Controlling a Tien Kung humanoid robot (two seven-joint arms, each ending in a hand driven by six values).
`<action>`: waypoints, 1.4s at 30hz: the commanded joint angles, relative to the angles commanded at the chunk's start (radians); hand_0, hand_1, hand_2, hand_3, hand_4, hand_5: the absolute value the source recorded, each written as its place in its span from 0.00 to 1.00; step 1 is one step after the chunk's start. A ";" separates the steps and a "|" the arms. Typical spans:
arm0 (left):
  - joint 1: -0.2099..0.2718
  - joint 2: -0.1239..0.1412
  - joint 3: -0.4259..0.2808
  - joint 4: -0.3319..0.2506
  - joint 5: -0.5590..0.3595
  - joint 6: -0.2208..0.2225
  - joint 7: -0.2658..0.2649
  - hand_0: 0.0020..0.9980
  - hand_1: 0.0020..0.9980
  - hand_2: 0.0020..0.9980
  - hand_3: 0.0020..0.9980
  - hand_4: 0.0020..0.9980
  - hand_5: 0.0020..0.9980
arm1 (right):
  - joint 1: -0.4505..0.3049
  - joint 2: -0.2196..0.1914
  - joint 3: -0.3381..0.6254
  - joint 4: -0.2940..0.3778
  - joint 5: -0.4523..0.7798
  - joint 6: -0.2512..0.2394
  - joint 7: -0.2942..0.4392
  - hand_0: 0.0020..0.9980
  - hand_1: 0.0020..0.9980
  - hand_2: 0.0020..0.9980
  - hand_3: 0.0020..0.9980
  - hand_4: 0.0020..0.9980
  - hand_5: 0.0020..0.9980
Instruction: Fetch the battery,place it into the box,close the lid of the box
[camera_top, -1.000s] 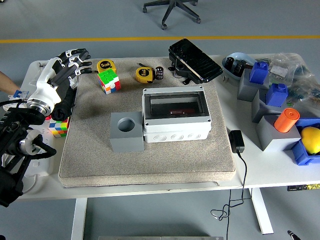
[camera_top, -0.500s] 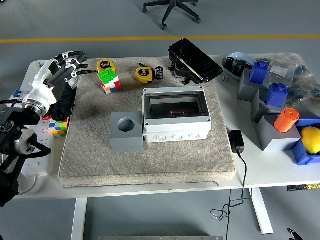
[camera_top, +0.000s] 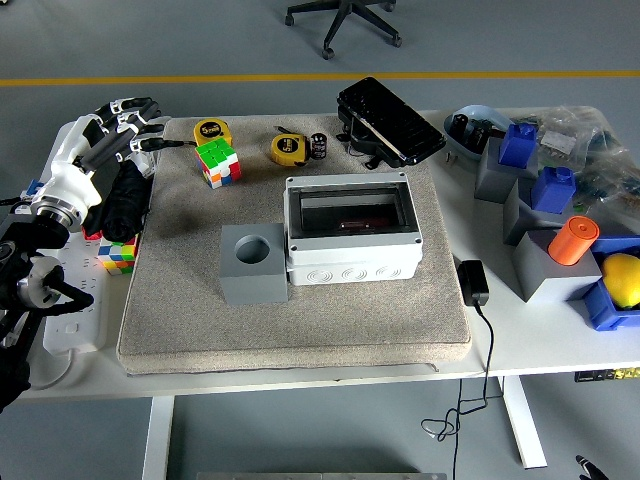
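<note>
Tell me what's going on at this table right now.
Nothing is being held. The left robot hand hovers with open fingers at the table's far left, near the yellow tape measure. The grey plastic box sits mid-mat with its transparent lid shut. The small black cylindrical battery stands untouched behind it.

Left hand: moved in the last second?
Yes. The left hand has drifted left and slightly up, away from the green cube, holding nothing.
</note>
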 joint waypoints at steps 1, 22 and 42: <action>0.000 -0.001 -0.002 -0.001 0.000 0.000 0.001 0.53 0.60 0.59 0.61 0.95 0.36 | 0.000 0.000 0.001 0.000 0.000 0.000 0.000 0.66 0.64 0.65 0.54 0.88 0.42; -0.006 -0.010 -0.004 -0.014 0.002 0.002 0.011 0.52 0.59 0.59 0.60 0.95 0.37 | -0.005 0.003 0.013 -0.001 0.006 0.002 -0.003 0.66 0.64 0.65 0.54 0.88 0.43; -0.011 -0.027 0.016 -0.002 0.001 0.002 0.011 0.52 0.59 0.59 0.60 0.95 0.37 | -0.015 0.010 0.066 -0.004 -0.008 -0.001 0.017 0.66 0.64 0.65 0.54 0.89 0.43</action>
